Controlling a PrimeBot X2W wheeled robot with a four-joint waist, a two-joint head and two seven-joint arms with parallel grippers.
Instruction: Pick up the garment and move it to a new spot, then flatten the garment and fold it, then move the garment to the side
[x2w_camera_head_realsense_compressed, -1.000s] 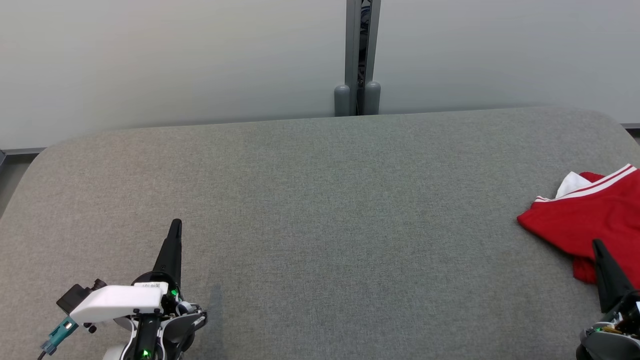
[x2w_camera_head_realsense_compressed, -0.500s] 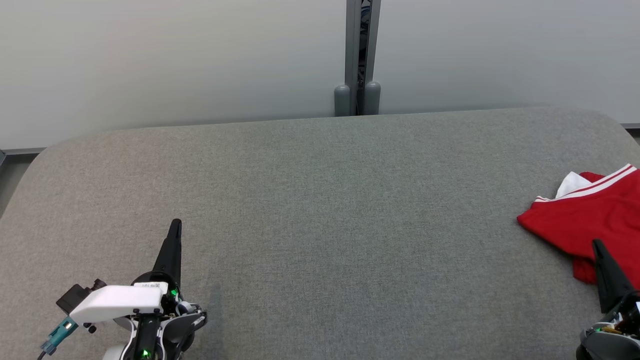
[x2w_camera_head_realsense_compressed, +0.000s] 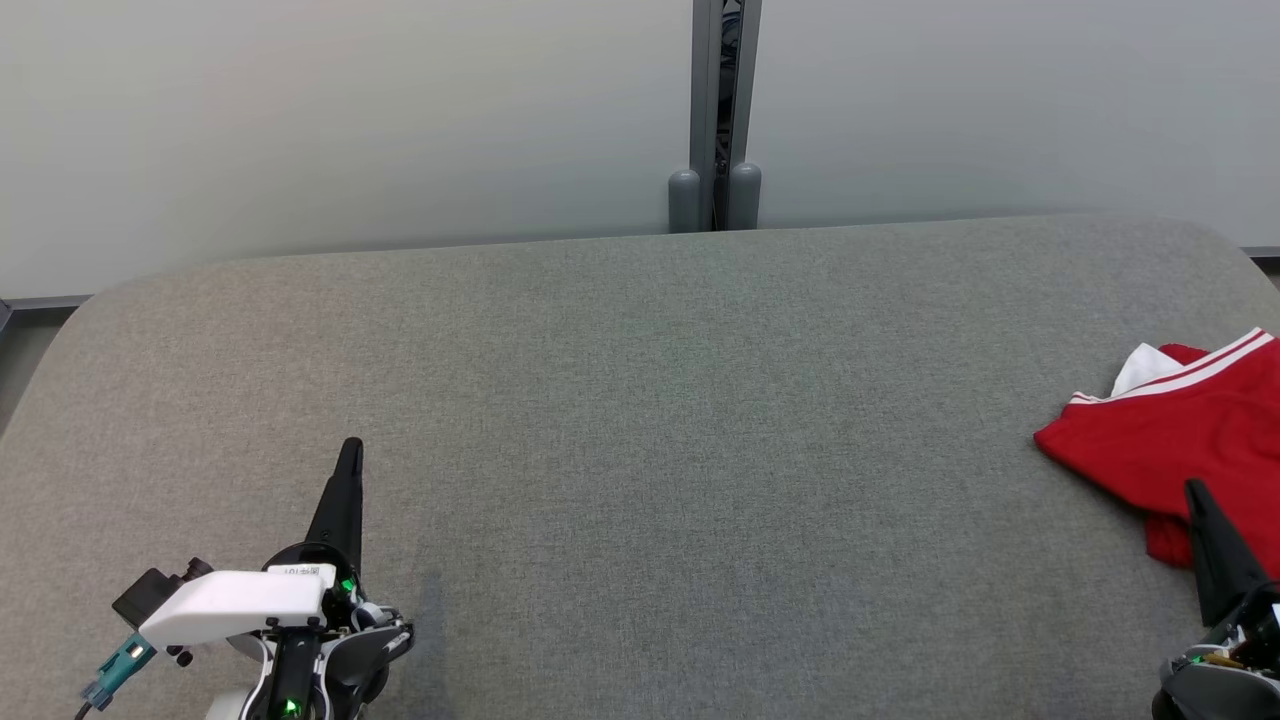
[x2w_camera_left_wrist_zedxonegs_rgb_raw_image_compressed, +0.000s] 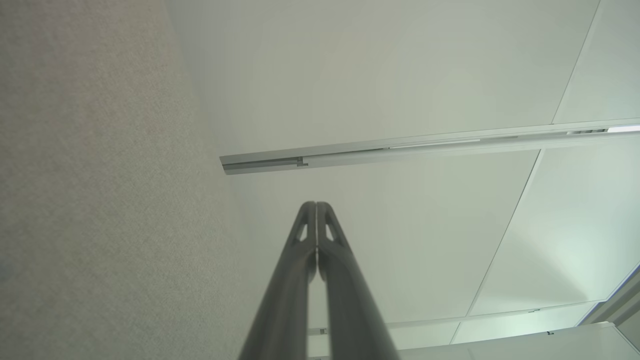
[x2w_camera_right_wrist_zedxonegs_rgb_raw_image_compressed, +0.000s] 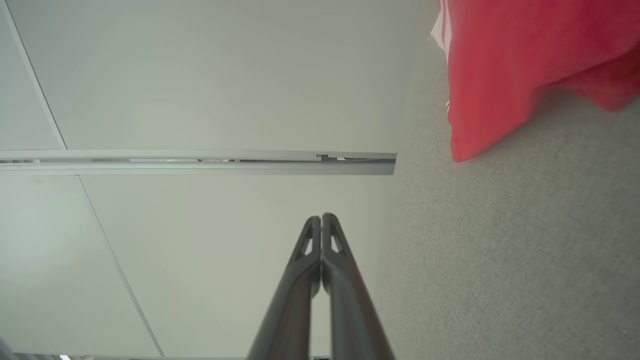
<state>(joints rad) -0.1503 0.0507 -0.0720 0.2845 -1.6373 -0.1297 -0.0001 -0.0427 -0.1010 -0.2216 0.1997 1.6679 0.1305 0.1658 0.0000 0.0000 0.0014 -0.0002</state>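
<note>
My right gripper (x2w_camera_head_realsense_compressed: 1193, 490), pinched narrow and empty, sits just beside the red shirt (x2w_camera_head_realsense_compressed: 1170, 440) (crumpled, white-trimmed); left gripper (x2w_camera_head_realsense_compressed: 351, 448), equally narrow, well apart from it.

One garment (x2w_camera_head_realsense_compressed: 1170, 440) is counted. One table (x2w_camera_head_realsense_compressed: 640, 450) is counted under it. Two grippers are counted, the left gripper (x2w_camera_head_realsense_compressed: 350, 447) and the right gripper (x2w_camera_head_realsense_compressed: 1192, 488), and two fingers (x2w_camera_left_wrist_zedxonegs_rgb_raw_image_compressed: 350, 310) are seen on each, four in all. Behind the table, two panels (x2w_camera_head_realsense_compressed: 340, 120) are counted, with one post (x2w_camera_head_realsense_compressed: 725, 100) between them and two stubs (x2w_camera_head_realsense_compressed: 684, 200) at its foot.
</note>
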